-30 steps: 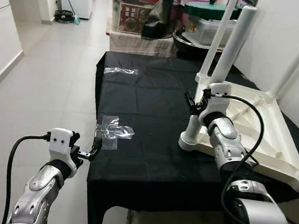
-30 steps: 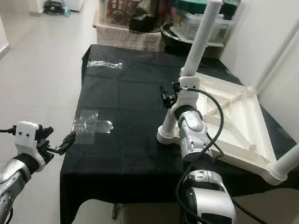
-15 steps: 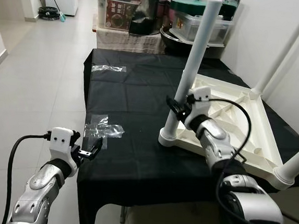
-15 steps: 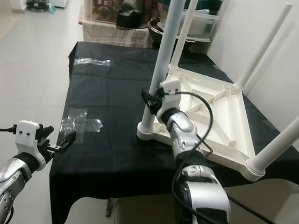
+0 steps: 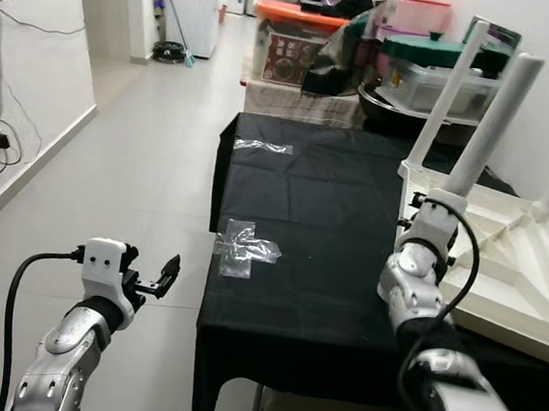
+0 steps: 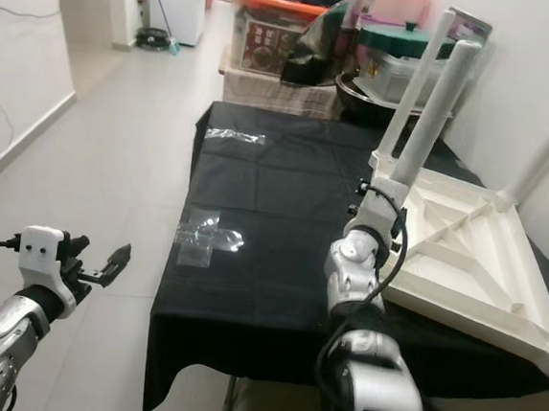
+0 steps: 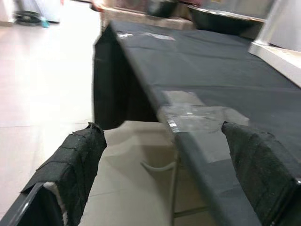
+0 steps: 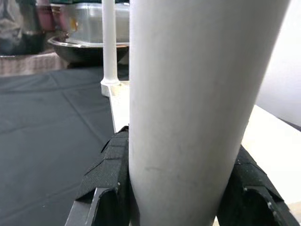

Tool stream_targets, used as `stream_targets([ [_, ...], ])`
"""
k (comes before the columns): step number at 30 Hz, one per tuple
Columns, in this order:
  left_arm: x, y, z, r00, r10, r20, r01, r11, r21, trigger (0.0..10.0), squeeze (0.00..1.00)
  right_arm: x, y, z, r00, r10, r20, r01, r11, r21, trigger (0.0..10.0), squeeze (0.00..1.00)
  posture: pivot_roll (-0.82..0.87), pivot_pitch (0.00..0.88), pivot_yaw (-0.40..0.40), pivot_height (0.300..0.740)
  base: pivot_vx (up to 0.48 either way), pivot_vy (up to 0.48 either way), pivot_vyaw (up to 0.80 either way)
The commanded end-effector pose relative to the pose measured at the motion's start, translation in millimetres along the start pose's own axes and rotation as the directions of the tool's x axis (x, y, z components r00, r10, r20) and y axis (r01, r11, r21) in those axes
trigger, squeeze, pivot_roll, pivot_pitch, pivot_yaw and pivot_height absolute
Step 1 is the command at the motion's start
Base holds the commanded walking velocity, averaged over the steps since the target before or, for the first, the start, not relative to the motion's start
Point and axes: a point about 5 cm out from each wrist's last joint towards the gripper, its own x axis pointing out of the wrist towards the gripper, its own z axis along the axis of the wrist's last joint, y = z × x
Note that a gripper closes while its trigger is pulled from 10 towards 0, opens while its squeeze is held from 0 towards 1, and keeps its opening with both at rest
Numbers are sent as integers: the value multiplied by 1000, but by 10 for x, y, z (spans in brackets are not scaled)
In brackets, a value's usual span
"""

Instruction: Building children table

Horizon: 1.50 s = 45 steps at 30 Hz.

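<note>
While right gripper [image 8: 181, 188] clasps table leg [image 8: 197, 94], green-lidded tub [image 5: 423, 65] beyond

The right pincer [image 8: 176, 188] is mostly hidden behind its own white housing in the head views; in the wrist view the thick white plastic table leg [image 8: 197, 94] it clasps runs off the top edge and covers the gap between the black fingers [image 8: 106, 176]. The upturned white plastic children's table top [image 6: 471, 271] is cut off at the right edge of both head views, so its near right corner is not fully in sight. The black-clothed surface [image 5: 320, 229] hides most of its own legs under the draped cloth. The left wrist view is blurred; the clear crumpled plastic wrap [image 7: 197, 113] at the surface's near left edge is indistinct. Labels on the storage boxes [image 5: 288, 48] beyond the far edge are too small to read.
</note>
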Motion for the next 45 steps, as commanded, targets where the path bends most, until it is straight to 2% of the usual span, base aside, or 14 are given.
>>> stream_targets([
  [1,35,-52,-10,1000,-25,-13,25,1000,12,10000,0,-143,76,-340,990,57,-130,-70,993,-92,10000,0,57,0,-89,740,0,0,0],
  [2,35,-52,-10,1000,-25,-13,25,1000,12,10000,0,-143,76,-340,990,57,-130,-70,993,-92,10000,0,57,0,-89,740,0,0,0],
  [3,38,-54,-8,1000,-25,-13,25,1000,13,10000,0,-155,112,-331,989,81,-126,-91,993,-81,10000,980,57,0,-89,740,0,0,0],
  [5,37,-52,-7,1000,-24,-12,24,1000,13,10000,0,-133,126,-283,990,86,-113,-94,994,-62,10000,1000,59,0,-91,740,0,0,0],
  [7,29,-47,-7,1000,-22,-11,22,1000,13,10000,0,-81,125,-196,992,91,-88,-96,994,-56,10000,1000,60,0,-93,740,0,0,0],
  [8,16,-38,-11,1000,-19,-12,19,1000,14,10000,0,2,108,-84,994,91,-63,-96,992,-79,10000,784,60,0,-93,740,0,0,0],
  [9,16,-38,-11,1000,-19,-12,19,1000,14,10000,0,2,108,-84,994,91,-63,-96,992,-79,10000,784,60,0,-93,740,0,0,0],
  [10,4,-34,-17,1000,-16,-13,16,1000,14,10000,0,101,47,48,996,82,-32,-84,994,-64,10000,0,62,0,-101,740,0,0,0],
  [22,-9,-42,-37,1000,-9,-13,9,1000,11,10000,0,421,-292,669,939,284,192,-319,930,182,10000,0,61,0,-100,740,0,0,0],
  [27,23,-54,-17,1000,-16,-9,16,1000,16,10000,0,362,-81,663,815,545,197,-576,799,174,10000,0,65,0,-99,740,0,0,0],
  [29,27,-41,-7,1000,-15,-7,15,1000,17,10000,0,232,143,548,637,755,158,-770,610,187,10000,0,71,0,-101,740,0,0,0],
  [34,13,-11,1,1000,-6,-6,6,1000,19,10000,0,74,395,473,460,881,113,-885,445,135,10000,0,83,0,-109,740,0,0,0],
  [44,-27,4,2,1000,8,-4,-8,1000,25,10000,0,-7,566,418,423,906,33,-906,422,30,10000,0,109,0,-125,740,0,0,0],
  [45,-30,9,1,1000,9,-5,-9,1000,26,10000,0,-13,564,410,409,912,36,-913,408,27,4980,0,109,0,-125,740,0,0,0],
])
